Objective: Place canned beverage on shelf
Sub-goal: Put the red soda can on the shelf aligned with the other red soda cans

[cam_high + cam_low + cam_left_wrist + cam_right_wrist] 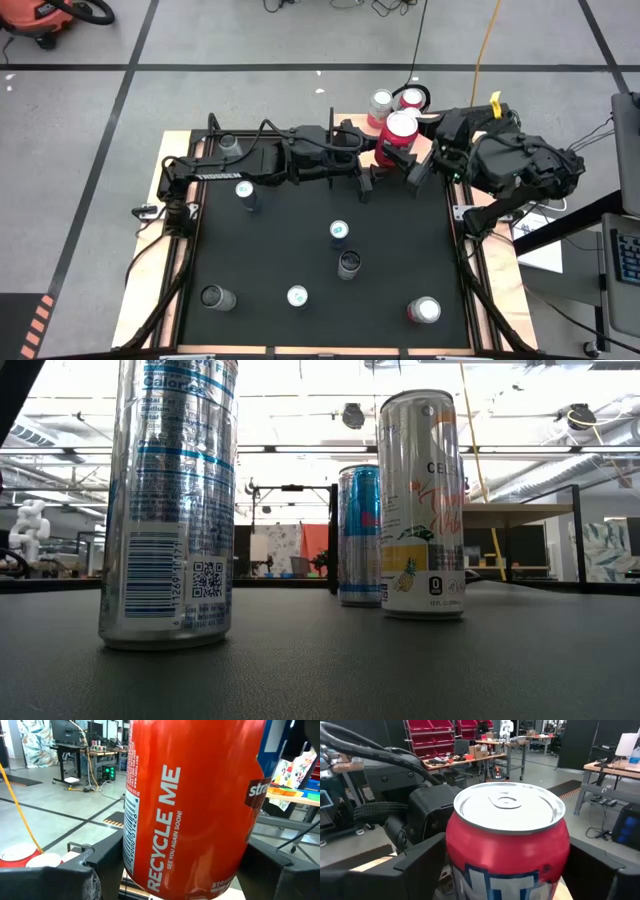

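A red canned beverage (400, 132) hangs upright over the shelf (428, 150), a light-wood board at the table's far right. My left gripper (388, 152) reaches across from the table's left and is shut on the can (190, 805). My right gripper (507, 870) comes from the table's right and is open. Its fingers stand close on either side of the can's upper part (507, 845), below the silver lid. Two other cans (380, 103) (412, 98) stand on the shelf behind it. My left gripper pinches the red can's side wall (131, 870) between its two fingers (87, 872), low on the body. The fingers come in level from the table's left, one on each side of the can. The can stands upright in the hold, lifted clear above the shelf.
Several cans stand scattered on the black table top, among them a silver one (247, 192), a blue one (339, 232) and a red one (424, 310). The low view shows three of them close up (170, 500) (358, 535) (422, 505). Both arms crowd the far right corner.
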Tool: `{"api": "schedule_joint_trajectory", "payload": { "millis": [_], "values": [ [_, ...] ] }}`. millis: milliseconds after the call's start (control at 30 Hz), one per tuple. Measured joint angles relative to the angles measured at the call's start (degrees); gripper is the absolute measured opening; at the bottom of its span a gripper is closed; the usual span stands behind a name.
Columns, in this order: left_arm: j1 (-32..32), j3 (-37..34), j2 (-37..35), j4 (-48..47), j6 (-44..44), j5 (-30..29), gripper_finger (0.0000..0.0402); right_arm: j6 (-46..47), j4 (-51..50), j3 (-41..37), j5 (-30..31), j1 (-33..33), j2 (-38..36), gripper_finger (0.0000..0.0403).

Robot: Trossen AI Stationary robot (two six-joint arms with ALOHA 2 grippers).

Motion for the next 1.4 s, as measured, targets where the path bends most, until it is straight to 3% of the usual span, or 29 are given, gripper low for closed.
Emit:
{"api": "schedule_joint_trajectory", "payload": {
  "millis": [467, 733, 1033, 1400],
  "values": [
    [-0.1, 0.0, 0.0, -0.1, 0.0, -0.2, 0.0291, -1.5, 0.1, 0.0, 0.4, 0.0, 0.2, 0.0289],
    [-0.1, 0.0, 0.0, -0.2, -0.3, -0.8, 0.0294, -1.5, 0.1, 0.0, 0.4, 0.0, 0.2, 0.0285],
    [-0.5, 0.0, 0.0, 0.3, -1.1, -2.4, 0.0390, -1.5, -0.5, -0.1, 0.1, 0.0, -0.5, 0.0284],
    [-1.6, 0.0, -0.9, -4.8, -1.1, -3.9, 0.0399, 1.3, -4.6, -0.1, 0.2, 0.1, -3.7, 0.0283]
  ]
}}
